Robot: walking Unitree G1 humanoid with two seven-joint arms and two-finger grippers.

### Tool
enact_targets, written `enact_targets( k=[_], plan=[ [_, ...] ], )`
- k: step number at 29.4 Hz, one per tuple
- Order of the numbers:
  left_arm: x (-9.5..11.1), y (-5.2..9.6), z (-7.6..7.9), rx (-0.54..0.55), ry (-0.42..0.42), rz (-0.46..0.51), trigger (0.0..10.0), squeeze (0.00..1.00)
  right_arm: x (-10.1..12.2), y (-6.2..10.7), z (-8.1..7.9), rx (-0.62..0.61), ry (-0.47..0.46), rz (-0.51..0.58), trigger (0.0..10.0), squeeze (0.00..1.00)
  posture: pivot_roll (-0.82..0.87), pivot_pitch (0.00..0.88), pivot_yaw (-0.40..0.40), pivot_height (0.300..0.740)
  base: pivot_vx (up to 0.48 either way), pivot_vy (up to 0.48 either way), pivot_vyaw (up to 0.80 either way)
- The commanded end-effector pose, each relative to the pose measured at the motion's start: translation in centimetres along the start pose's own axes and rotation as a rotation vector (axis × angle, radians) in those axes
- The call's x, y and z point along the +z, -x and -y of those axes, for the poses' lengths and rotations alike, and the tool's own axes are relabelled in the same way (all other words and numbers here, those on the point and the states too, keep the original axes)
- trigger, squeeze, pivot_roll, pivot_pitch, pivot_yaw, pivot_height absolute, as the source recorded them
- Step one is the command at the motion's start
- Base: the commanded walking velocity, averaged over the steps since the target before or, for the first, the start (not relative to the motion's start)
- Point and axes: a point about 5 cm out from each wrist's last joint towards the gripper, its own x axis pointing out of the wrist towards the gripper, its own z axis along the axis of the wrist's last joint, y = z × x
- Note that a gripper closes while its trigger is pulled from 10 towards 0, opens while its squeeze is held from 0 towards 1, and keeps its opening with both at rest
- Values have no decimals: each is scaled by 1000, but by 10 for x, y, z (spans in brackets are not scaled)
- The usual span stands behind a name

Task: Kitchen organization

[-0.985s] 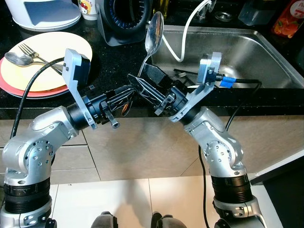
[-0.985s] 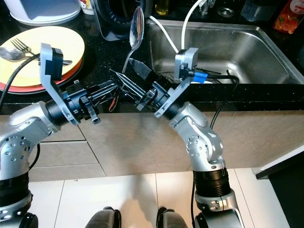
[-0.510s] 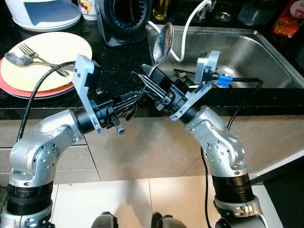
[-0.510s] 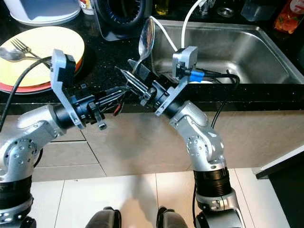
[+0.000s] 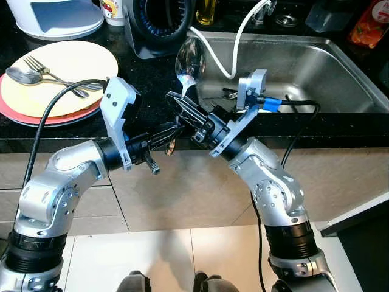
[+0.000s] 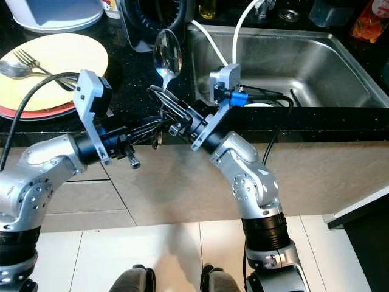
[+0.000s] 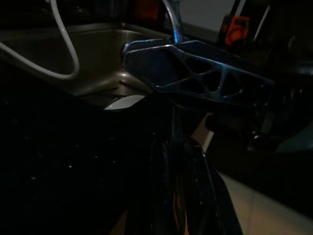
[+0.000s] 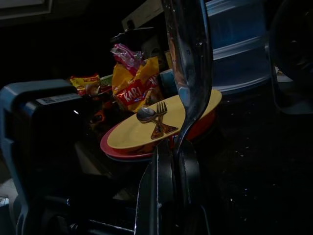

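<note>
Two grippers, near edge of counter: right gripper (image 5: 182,104) and left gripper (image 5: 173,131) meet just in front of the black countertop (image 5: 146,85), left fingers reaching toward the right ones.
Right gripper, state: clenched on the handle of a large spoon (image 5: 189,61), held upright with the bowl uppermost.
Left gripper, state: cannot tell; its fingers lie dark against the right gripper's, and the left wrist view gives no clear reading.
Spoon, position: raised above the counter, just left of the sink (image 5: 316,73), bowl near the black appliance (image 5: 159,24).
Plate, middle distance: yellow plate (image 5: 67,67) on a red one, on the counter to the robot's left, well apart from the held spoon; carries a fork (image 5: 42,66) and a smaller spoon (image 5: 21,75).
Sink contents: a white hose (image 5: 234,45) trailing in; a fork-like utensil lies on the bottom, too small to confirm.
Step in hand (judged): cutlery being gathered, likely passed between arms.
Next move (judged): carry the spoon up and to the right, holding it raised over the sink, while the left gripper draws back.
</note>
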Motion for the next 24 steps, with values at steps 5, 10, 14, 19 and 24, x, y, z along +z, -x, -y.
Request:
enact_targets(
  k=[5,10,14,19,24],
  plan=[
    [-4,7,-11,74,163,73,10000,1000,23,9,17,-109,31,106,0,0,144,130,-29,740,0,0,0],
    [9,6,-5,21,193,177,10000,1000,28,8,19,-123,11,144,0,0,145,131,-32,740,0,0,0],
    [12,5,3,-38,191,195,10000,1000,31,7,22,-145,2,170,0,0,145,133,-33,740,0,0,0],
    [9,4,15,-84,163,133,10000,1000,38,7,32,-229,33,204,0,0,147,138,-34,740,0,0,0],
    [3,6,19,-54,117,70,10000,1000,47,9,52,-386,140,220,0,0,155,151,-44,740,0,0,0]
  ],
)
